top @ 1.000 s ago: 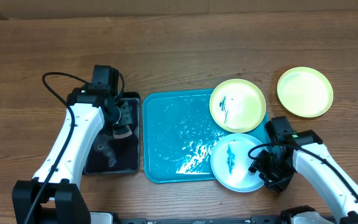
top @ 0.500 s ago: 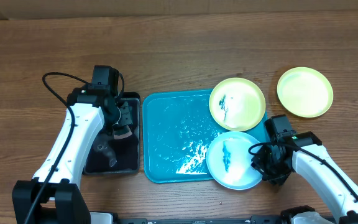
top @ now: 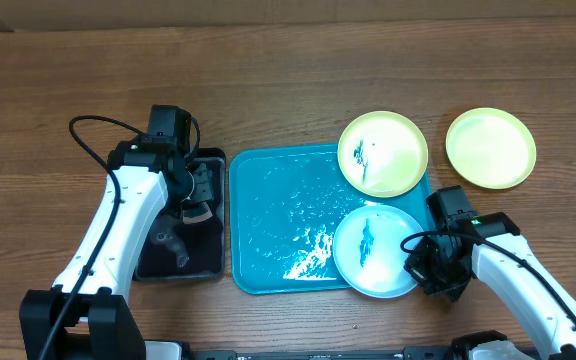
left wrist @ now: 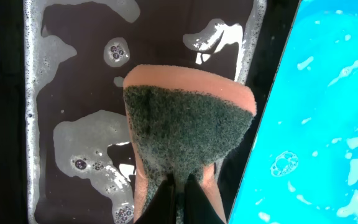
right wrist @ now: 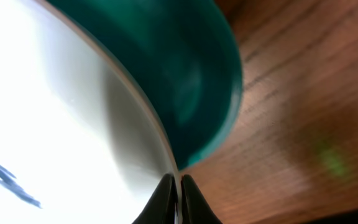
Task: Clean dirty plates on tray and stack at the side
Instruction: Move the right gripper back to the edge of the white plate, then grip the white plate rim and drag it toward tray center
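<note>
Right gripper (top: 433, 272) has just closed: a second ago its jaws stood apart beside the blue plate (top: 373, 252), and now the wrist view shows them pinched together on that plate's thin rim at its right edge. In the closing the blue plate slid a little left, further onto the tray (top: 278, 220), and the smeared plate (top: 383, 154) behind it moved back, so the two lie just beside each other rather than overlapping. That likely means the blue plate is steadied for scrubbing, with no wiping begun, since its dark teal streak is intact. It is smooth, glossy and shallow with a white centre, at the tray's front right corner, its edge overhanging the raised rim. The tray is slick turquoise plastic, wet with foam. A clean plate (top: 490, 148) lies alone on the wooden table (top: 288, 80), off to the right. Left gripper (top: 196, 200) is clamped on a sponge (left wrist: 188, 124), orange foam with a coarse dark scouring face, over the sudsy black tray (left wrist: 73, 81)
</note>
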Available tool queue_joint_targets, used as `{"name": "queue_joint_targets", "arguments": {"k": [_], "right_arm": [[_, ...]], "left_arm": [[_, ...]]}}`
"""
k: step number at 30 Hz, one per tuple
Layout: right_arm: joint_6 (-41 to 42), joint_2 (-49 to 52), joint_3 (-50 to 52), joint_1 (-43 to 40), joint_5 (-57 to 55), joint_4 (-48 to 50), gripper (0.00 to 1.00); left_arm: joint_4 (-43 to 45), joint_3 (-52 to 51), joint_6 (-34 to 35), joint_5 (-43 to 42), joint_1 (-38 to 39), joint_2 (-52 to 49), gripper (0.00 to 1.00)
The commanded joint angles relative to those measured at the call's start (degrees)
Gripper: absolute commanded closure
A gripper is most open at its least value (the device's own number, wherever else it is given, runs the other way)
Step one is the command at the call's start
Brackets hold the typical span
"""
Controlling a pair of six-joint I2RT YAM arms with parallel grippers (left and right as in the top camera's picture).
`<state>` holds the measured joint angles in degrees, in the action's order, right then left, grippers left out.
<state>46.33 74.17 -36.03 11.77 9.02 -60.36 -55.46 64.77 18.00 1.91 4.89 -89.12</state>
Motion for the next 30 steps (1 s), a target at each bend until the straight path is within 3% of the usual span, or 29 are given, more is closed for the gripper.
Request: {"name": "queue_joint_targets", "arguments": {"k": [1,10,17,30], "right_arm": [[-2.82,0.24,0.61,0.33,-1.88,-1.7,0.96],[-4.83,0.24,-1.77,10.47,-1.22,-1.62,0.96],[-5.03,2.12,-7.45,15.28,1.29,7.63,0.96],[-10.73,21.92,-18.14,16.9,5.22,19.04,0.96]], "left_arm": [[0.26,0.2,-0.87,-0.48,0.02,-0.11,0.96],[0.59,0.2,-0.87,-0.48,0.02,-0.11,0.96],[1.77,0.2,-1.2,-3.1,0.02,-0.13,0.96],[3.23,0.2,-1.79,-9.97,0.37,-0.13,0.96]]}}
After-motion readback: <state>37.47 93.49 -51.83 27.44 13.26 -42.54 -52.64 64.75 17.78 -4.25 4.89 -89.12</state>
